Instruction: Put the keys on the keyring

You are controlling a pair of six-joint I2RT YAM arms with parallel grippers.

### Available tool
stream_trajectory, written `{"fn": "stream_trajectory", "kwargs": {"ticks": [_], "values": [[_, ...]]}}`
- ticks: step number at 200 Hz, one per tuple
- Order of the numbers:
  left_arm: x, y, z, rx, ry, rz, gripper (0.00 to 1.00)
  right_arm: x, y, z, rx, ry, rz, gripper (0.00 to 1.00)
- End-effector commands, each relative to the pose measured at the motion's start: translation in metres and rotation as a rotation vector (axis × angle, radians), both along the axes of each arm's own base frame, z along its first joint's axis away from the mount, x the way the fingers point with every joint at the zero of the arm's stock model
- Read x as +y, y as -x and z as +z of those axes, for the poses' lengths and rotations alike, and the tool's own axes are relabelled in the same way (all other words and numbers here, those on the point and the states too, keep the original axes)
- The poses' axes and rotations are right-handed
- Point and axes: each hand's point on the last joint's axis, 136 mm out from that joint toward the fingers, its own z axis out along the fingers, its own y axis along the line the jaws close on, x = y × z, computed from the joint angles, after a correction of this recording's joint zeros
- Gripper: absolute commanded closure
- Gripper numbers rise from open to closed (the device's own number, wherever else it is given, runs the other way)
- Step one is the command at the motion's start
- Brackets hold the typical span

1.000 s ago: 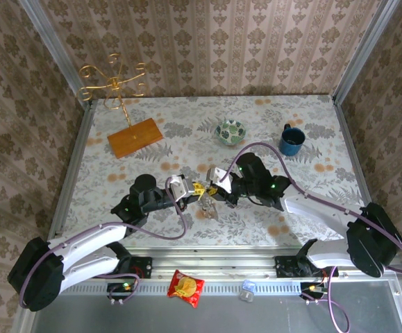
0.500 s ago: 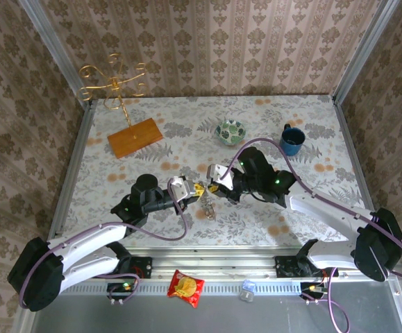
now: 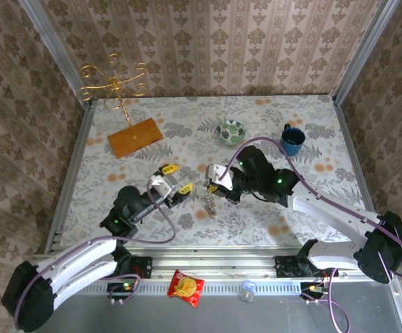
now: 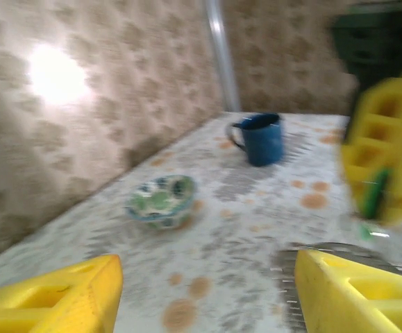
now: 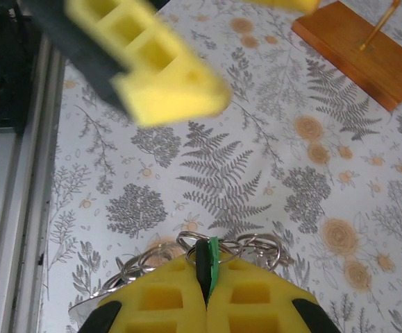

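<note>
Top external view: the right gripper stands with its jaws closed. From its tips the keyring hangs as a small grey tangle of loops toward the table; whether its lower end touches the surface cannot be told. Right wrist view: pinched between the yellow pads is the green key, seen edge-on. A dark sliver touches its left side and may be the second key, though this cannot be told. Thin wire loops fan out to both sides just beneath the tips. The left gripper sits beside the right gripper and apart from it, jaws spread wide with nothing between them. Its own camera looks through that gap at the right gripper's pads and the green sliver, ahead and to the right. The bowl and blue mug lie beyond the right gripper, well apart from it. The gold wire stand on its wooden base lies beyond the left gripper. Progress, as a judgement: key and ring are gathered at one grip, so threading is at least in hand, but the pads hide whether the green key actually sits on a loop. The second key's place is unconfirmed, so that part is probably left to do.
</note>
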Motion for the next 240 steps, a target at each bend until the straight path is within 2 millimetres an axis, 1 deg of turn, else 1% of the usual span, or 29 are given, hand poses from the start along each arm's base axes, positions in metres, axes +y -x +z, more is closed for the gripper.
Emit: {"fn": "stream_trajectory", "kwargs": {"ticks": [1,21,41,45,47,51,60,78,92,98,108,119,132,142,160,184,198,223,240], "values": [[0.048,-0.018,0.032,-0.041,0.166,0.243,0.31,0.021,0.003,0.025,-0.046,-0.045,0.036,1.0],[0.076,-0.022,0.037,-0.038,0.195,0.355,0.3,0.044,0.007,0.032,-0.053,-0.085,0.074,1.0],[0.106,-0.028,0.036,-0.021,0.236,0.496,0.3,0.072,0.006,0.039,-0.062,-0.134,0.101,1.0],[0.113,-0.029,0.035,-0.016,0.246,0.529,0.3,0.077,0.006,0.045,-0.071,-0.155,0.104,1.0],[0.117,-0.029,0.036,-0.016,0.254,0.547,0.3,0.082,0.005,0.039,-0.06,-0.149,0.106,1.0],[0.123,-0.03,0.036,-0.015,0.261,0.575,0.3,0.089,0.003,0.039,-0.058,-0.158,0.108,1.0],[0.136,-0.031,0.037,-0.02,0.279,0.638,0.3,0.103,0.002,0.04,-0.05,-0.183,0.111,1.0],[0.152,-0.029,0.04,-0.034,0.291,0.714,0.3,0.126,0.001,0.044,-0.003,-0.264,0.114,1.0],[0.159,-0.029,0.04,-0.034,0.276,0.751,0.3,0.137,-0.001,0.04,0.058,-0.328,0.101,1.0],[0.161,-0.03,0.039,-0.031,0.267,0.762,0.3,0.139,-0.003,0.034,0.076,-0.329,0.094,1.0],[0.162,-0.031,0.037,-0.02,0.252,0.773,0.3,0.139,-0.006,0.017,0.096,-0.292,0.07,1.0],[0.163,-0.033,0.033,-0.004,0.238,0.779,0.3,0.133,-0.01,-0.004,0.102,-0.222,0.039,1.0],[0.165,-0.035,0.028,0.015,0.227,0.794,0.3,0.119,-0.016,-0.029,0.103,-0.12,0.007,1.0],[0.166,-0.037,0.025,0.026,0.217,0.805,0.3,0.103,-0.022,-0.048,0.1,-0.024,-0.026,1.0],[0.168,-0.041,0.021,0.041,0.201,0.823,0.3,0.071,-0.033,-0.072,0.084,0.125,-0.069,1.0],[0.167,-0.046,0.014,0.068,0.166,0.835,0.3,0.031,-0.043,-0.09,0.031,0.281,-0.093,1.0],[0.167,-0.048,0.01,0.079,0.149,0.839,0.29,0.011,-0.044,-0.102,-0.016,0.385,-0.076,1.0],[0.167,-0.054,-0.003,0.128,0.092,0.853,0.24,-0.024,-0.044,-0.125,-0.096,0.577,-0.049,1.0],[0.166,-0.06,-0.011,0.166,0.058,0.848,0.2,-0.042,-0.044,-0.136,-0.138,0.674,-0.032,1.0]]}}
